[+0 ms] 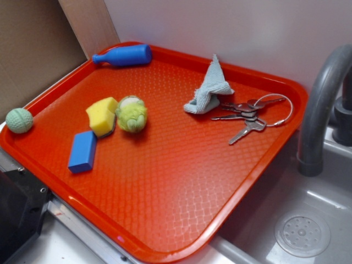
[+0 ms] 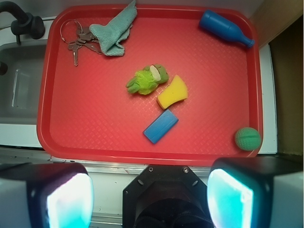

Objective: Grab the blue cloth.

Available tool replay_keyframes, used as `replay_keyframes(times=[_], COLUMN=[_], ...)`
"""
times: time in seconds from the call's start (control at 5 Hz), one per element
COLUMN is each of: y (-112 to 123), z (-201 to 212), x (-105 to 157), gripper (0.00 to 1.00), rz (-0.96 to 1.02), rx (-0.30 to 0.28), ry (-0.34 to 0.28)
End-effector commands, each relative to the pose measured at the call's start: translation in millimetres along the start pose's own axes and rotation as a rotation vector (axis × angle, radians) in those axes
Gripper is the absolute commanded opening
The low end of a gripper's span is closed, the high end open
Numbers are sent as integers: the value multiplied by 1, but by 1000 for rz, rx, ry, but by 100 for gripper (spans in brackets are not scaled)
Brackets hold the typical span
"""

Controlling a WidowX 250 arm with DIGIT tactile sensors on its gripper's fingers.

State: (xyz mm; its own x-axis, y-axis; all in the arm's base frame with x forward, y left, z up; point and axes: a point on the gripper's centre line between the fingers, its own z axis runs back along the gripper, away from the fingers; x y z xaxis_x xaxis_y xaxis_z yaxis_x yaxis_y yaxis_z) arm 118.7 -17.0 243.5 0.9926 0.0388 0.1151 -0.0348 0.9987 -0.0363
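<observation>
The blue cloth [image 1: 209,89] is a pale blue-grey wrinkled rag with a pointed peak. It lies at the far right of the red tray [image 1: 181,220], touching a bunch of keys [image 1: 248,114]. In the wrist view the blue cloth [image 2: 113,29] is at the top left of the red tray [image 2: 57,137], far from my gripper [image 2: 151,202]. The gripper hangs high above the tray's near edge, outside it. Its two pads [image 2: 69,202] stand wide apart with nothing between them. The exterior view does not show the gripper.
On the tray lie a bright blue bottle toy [image 1: 124,56], a yellow sponge [image 1: 103,116], a green fuzzy toy [image 1: 131,114], a blue block [image 1: 83,151] and a green ball [image 1: 19,120] at the rim. A grey sink [image 1: 302,220] with a faucet [image 1: 322,104] adjoins the tray.
</observation>
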Motion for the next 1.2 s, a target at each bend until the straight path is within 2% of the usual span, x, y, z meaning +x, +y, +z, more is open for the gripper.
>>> replay_keyframes(times=[0.0, 0.2, 0.4, 0.6, 0.8, 1.0], y=[0, -31, -37, -38, -33, -33], z=[0, -56, -101, -130, -139, -139], x=[0, 43, 70, 107, 121, 121], gripper=[100, 100, 100, 100, 100, 100], rz=[0, -98, -12, 175, 288, 288], rx=[0, 56, -3, -86, -102, -102], ry=[0, -17, -39, -171, -167, -167])
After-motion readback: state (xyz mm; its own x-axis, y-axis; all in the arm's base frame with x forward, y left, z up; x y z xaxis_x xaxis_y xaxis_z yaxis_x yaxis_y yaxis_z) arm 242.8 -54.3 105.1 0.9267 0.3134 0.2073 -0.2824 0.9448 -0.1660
